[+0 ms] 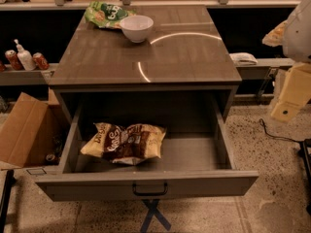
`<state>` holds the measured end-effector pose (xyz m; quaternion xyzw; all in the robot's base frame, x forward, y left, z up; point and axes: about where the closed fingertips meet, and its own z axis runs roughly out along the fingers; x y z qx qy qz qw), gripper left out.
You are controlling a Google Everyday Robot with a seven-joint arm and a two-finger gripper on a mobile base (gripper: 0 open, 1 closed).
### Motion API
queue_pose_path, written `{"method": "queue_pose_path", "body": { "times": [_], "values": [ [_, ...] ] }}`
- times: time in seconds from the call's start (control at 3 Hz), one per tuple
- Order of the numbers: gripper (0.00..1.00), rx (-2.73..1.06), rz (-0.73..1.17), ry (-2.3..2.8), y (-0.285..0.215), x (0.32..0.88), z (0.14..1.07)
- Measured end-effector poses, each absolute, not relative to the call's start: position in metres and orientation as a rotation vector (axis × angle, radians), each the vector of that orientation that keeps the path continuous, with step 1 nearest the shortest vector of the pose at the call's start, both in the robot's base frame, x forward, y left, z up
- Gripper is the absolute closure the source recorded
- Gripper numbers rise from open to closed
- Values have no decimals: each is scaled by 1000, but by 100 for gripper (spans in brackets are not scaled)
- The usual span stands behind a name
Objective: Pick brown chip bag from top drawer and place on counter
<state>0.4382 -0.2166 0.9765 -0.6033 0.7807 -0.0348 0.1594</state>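
Note:
The brown chip bag (pixel 125 142) lies flat in the left half of the open top drawer (pixel 146 183), which is pulled fully out with its black handle (pixel 150 190) at the front centre. The counter (pixel 146 52) is the glossy grey-brown top above the drawer. My gripper (pixel 287 103) hangs from the white arm (pixel 300 28) at the right edge of the view. It is well to the right of the drawer and apart from the bag, well above drawer height.
A green chip bag (pixel 106 14) and a white bowl (pixel 136 27) sit at the counter's far left. A ledge on the left holds cans (pixel 41 60) and a pump bottle (pixel 24 57). A cardboard box (pixel 24 132) stands on the floor to the left. Blue tape (pixel 154 216) marks the floor.

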Motion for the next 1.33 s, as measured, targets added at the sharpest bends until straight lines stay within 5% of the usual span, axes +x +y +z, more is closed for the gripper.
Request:
{"method": "queue_pose_path", "body": {
  "times": [0.67, 1.33],
  "values": [
    [0, -1750, -90, 2218, -206, 443, 961],
    [0, -1808, 276, 2151, -139, 470, 802]
  ]
}}
